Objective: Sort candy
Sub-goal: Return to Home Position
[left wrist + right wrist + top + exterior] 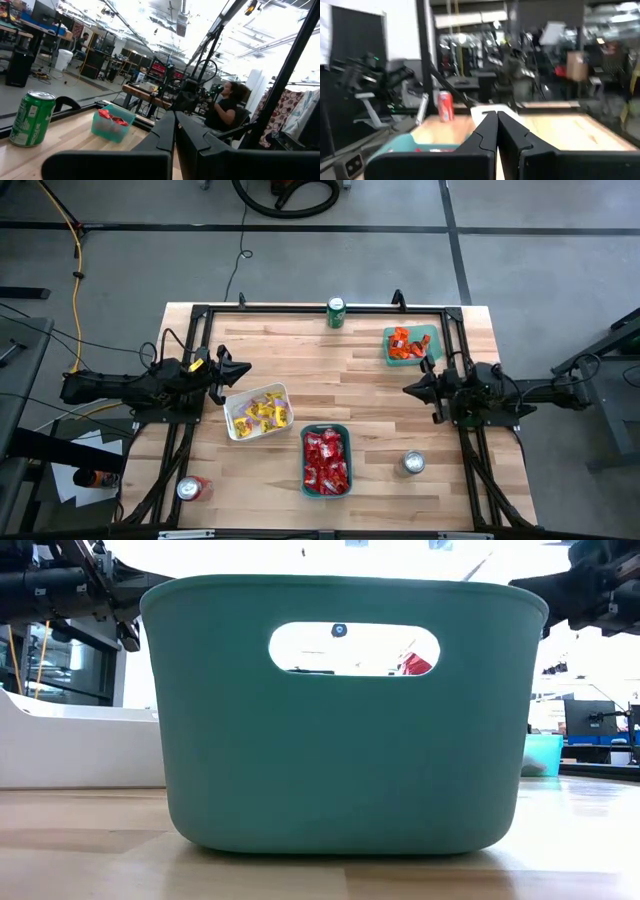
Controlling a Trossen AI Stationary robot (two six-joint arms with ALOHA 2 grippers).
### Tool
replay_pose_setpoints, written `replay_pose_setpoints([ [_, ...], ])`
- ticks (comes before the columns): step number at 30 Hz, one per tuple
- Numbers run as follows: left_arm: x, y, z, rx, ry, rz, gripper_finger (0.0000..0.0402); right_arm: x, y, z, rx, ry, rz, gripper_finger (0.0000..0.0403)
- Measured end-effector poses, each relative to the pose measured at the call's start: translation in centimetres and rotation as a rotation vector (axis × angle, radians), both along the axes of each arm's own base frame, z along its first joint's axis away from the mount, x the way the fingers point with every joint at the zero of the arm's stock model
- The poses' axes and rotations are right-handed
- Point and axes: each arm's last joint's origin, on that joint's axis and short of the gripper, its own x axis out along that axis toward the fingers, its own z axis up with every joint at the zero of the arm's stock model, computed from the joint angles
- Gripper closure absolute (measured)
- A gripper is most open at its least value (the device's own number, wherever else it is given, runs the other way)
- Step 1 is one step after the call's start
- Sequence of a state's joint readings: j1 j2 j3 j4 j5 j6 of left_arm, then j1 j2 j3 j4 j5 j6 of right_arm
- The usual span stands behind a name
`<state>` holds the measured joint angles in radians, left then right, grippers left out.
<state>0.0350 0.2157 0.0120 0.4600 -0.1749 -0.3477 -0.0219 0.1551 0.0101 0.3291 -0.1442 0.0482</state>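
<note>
The candy lies sorted in three trays. Yellow candy (262, 413) fills a white tray (232, 423), red candy (326, 459) a teal tray (304, 463) near the front, and orange candy (406, 343) a small teal tray (428, 333) at the far right. My left gripper (247, 369) hangs shut above the table's left side, pointing right, just beyond the white tray. My right gripper (406, 389) hangs shut above the right side, pointing left. Neither has anything between its fingers (167, 131) (489, 131). The low view is mostly filled by the teal tray's wall (340, 740).
A green can (336, 312) stands at the far edge, a silver can (413, 463) at the near right, a red can (190, 488) at the near left corner. Black frame rails (300, 308) edge the table. A person (227, 102) sits beyond the table.
</note>
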Motion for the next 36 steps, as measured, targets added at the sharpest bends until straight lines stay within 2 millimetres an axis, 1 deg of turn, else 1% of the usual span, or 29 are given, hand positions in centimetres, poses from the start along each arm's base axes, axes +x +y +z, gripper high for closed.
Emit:
replay_pose_setpoints([
  [3,0.0,0.0,0.0,0.0,0.0,0.0,0.0401,0.1,-0.2,-0.8,0.061,0.085,-0.047,0.0403],
  [6,0.0,0.0,0.0,0.0,0.0,0.0,0.0401,0.2,-0.2,-1.4,0.097,0.156,-0.056,0.0403],
  [15,0.0,0.0,0.0,0.0,0.0,0.0,0.0401,0.1,-0.2,-3.0,0.083,0.315,-0.064,0.0403],
  [22,0.0,0.0,0.0,0.0,-0.001,0.0,0.0401,0.0,-0.2,-2.8,0.084,0.293,-0.063,0.0403],
  [30,0.0,0.0,0.0,0.0,-0.001,0.0,0.0401,-0.8,-0.2,-1.6,0.085,0.148,-0.056,0.0402],
  [36,-0.5,0.0,0.3,0.001,-0.03,-0.001,0.0401,-0.8,0.0,-1.5,0.083,0.14,-0.038,0.0402],
])
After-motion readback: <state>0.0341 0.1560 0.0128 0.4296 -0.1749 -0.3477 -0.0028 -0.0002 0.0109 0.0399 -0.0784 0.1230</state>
